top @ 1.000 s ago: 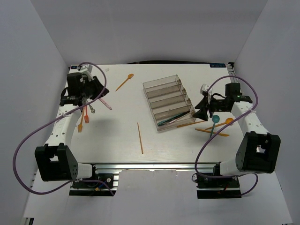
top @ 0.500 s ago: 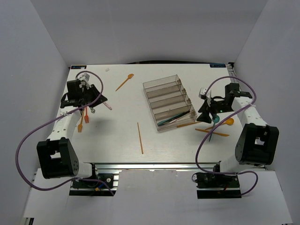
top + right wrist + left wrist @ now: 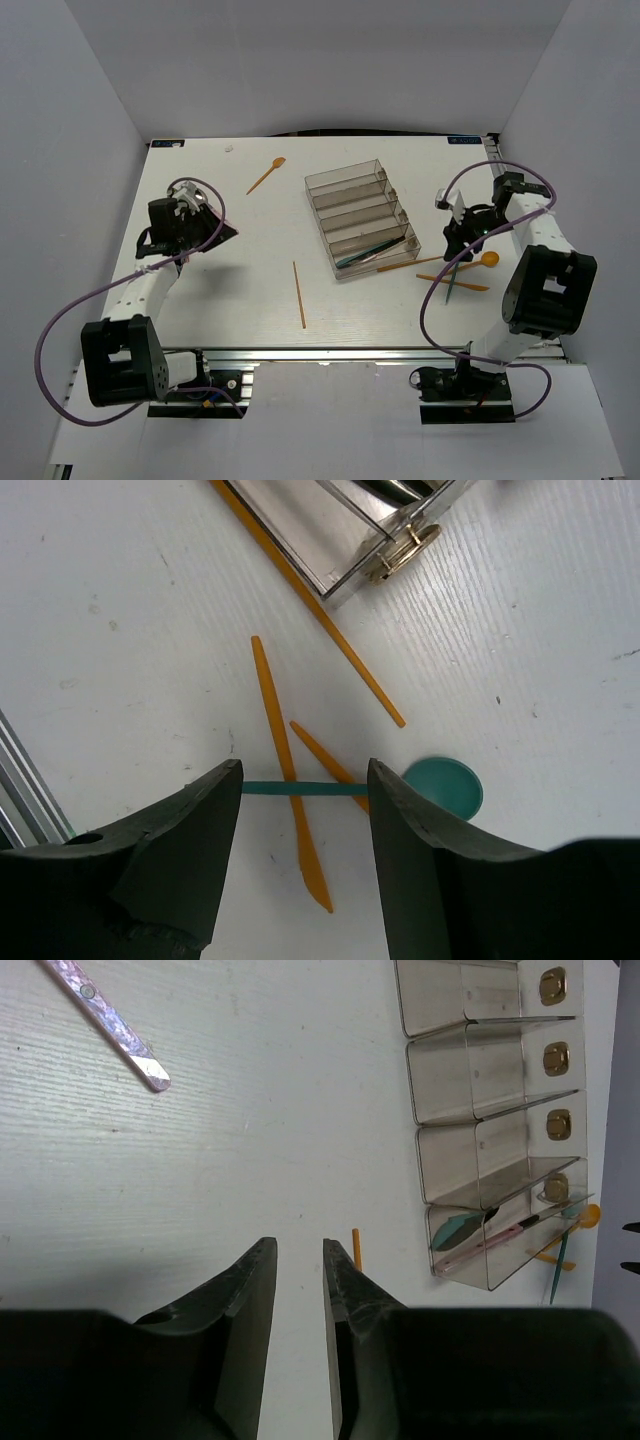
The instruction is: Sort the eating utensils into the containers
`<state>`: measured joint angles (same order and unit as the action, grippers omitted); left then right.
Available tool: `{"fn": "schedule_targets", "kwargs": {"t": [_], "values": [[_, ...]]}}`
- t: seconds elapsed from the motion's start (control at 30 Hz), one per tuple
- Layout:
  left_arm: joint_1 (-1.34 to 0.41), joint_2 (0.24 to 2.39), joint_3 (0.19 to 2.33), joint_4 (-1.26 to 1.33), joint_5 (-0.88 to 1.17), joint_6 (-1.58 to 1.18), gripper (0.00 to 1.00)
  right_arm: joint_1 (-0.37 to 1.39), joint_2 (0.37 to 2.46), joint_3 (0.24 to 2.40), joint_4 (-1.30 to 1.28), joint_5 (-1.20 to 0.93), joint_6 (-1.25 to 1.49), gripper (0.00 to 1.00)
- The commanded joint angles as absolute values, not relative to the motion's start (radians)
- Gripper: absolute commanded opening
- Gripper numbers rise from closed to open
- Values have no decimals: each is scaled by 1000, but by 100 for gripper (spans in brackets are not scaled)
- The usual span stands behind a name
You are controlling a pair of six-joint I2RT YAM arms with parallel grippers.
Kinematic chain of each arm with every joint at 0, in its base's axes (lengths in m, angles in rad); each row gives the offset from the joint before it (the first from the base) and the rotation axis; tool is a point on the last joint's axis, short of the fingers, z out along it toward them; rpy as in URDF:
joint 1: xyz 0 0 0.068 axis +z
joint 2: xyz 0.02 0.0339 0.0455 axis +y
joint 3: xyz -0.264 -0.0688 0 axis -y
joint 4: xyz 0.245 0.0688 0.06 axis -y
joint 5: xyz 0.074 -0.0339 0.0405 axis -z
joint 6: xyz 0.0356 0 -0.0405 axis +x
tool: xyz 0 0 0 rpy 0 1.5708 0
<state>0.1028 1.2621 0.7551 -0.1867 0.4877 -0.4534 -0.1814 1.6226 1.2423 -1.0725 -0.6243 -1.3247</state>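
The clear brownish tray (image 3: 362, 218) lies mid-table; its nearest compartment holds a teal utensil (image 3: 455, 1230) and several slim ones. My right gripper (image 3: 455, 243) (image 3: 305, 770) is part open, low over the table, its fingers either side of a teal spoon's handle (image 3: 300, 789), which crosses an orange knife (image 3: 285, 770). An orange spoon (image 3: 487, 259) and an orange stick (image 3: 310, 610) lie beside them. My left gripper (image 3: 215, 228) (image 3: 300, 1255) is empty, with a narrow gap between its fingers, above bare table. An iridescent handle (image 3: 110, 1025) lies ahead of it.
An orange spoon (image 3: 266, 175) lies at the back, left of the tray. A long orange stick (image 3: 298, 294) lies on the table in front of the tray. White walls enclose the table on three sides.
My left gripper has moved nearer, off the utensils at the left. My right gripper has shifted right, over the teal spoon and orange knife.
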Motion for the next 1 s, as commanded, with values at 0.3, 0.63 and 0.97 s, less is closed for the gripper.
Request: {"fn": "schedule_targets", "kwargs": {"t": [0.3, 0.63, 0.97], "values": [[98, 1161, 761, -195, 476, -436, 38, -58, 1572, 1152, -1034, -480, -1271, 61], [97, 1117, 706, -181, 492, -480, 40, -31, 1603, 1054, -894, -425, -1241, 62], [97, 1062, 696, -222, 463, -497, 42, 35, 1678, 1025, -741, -382, -1230, 72]]}}
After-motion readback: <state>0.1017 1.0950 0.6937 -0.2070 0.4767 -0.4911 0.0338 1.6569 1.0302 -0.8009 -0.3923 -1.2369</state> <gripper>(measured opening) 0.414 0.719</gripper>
